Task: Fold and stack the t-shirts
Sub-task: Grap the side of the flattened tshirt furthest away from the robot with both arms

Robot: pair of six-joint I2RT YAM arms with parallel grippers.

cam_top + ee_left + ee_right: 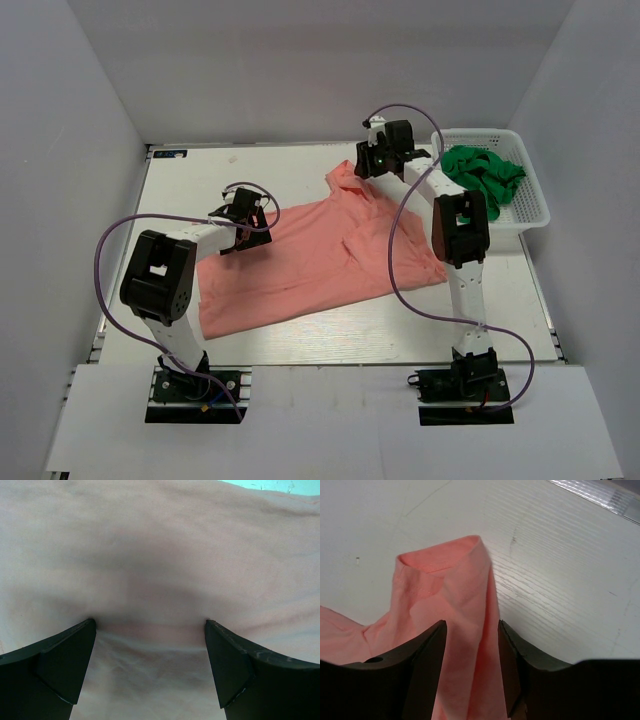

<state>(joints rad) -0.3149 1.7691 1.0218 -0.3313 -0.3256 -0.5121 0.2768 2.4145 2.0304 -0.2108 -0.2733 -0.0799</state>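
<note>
1. On the white table (420,335), the salmon-pink t-shirt (300,270) lies spread in the middle, creased and not yet folded.
2. The right gripper (385,160) is at the far edge of this shirt. Its wrist view shows the fingers (427,645) part open around a raised fold of pink cloth, perhaps a sleeve.
3. The left gripper (247,215) is at the shirt's left edge. Its fingers (70,650) are spread wide, with the tips touching the cloth and holding nothing.
4. The green garment (485,175) lies crumpled in the white lattice basket (530,218) at the far right, apart from the pink shirt.
5. I think the thin cloth may slip out of a pinch if the fold is pulled fast.
6. Because the left side is not gripped, the fold could come out crooked.
7. The purple cable (393,270) hangs over the shirt and could drag it.
8. The table looks smooth, with fine lines and small marks, so cloth may slide easily on it.
9. Plain pale walls (60,150) close the table on three sides.
</note>
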